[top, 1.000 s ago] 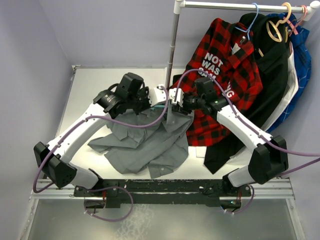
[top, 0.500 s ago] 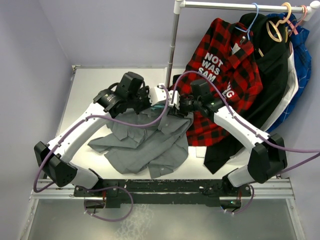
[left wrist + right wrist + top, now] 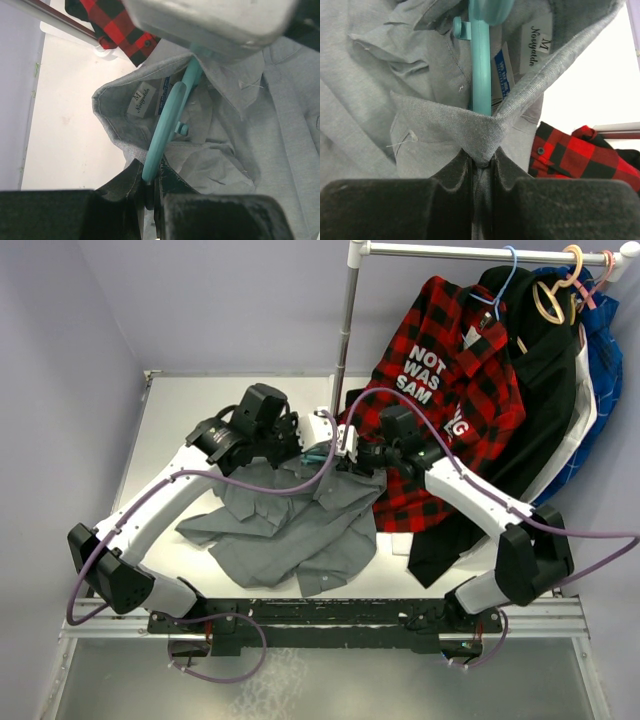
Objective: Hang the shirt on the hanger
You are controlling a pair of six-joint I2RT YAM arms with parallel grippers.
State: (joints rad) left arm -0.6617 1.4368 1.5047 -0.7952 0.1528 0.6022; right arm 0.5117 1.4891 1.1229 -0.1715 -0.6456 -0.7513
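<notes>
Both clamped: hold the shirt (image 3: 365, 115) taut in right gripper (image 3: 481, 162), let go of the hanger (image 3: 165, 125), seemingly in left gripper (image 3: 150, 192), and move that gripper away.

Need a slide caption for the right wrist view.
Right gripper pinching the collar of the grey shirt, teal hanger inside its neck.

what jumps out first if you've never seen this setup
The red-and-black plaid shirt with white lettering hanging on the rail at the right pops first. On the white table lies a crumpled grey button-up shirt: the right hand pinches its collar, the left hand grips a thin teal plastic hanger inside the neck.
</notes>
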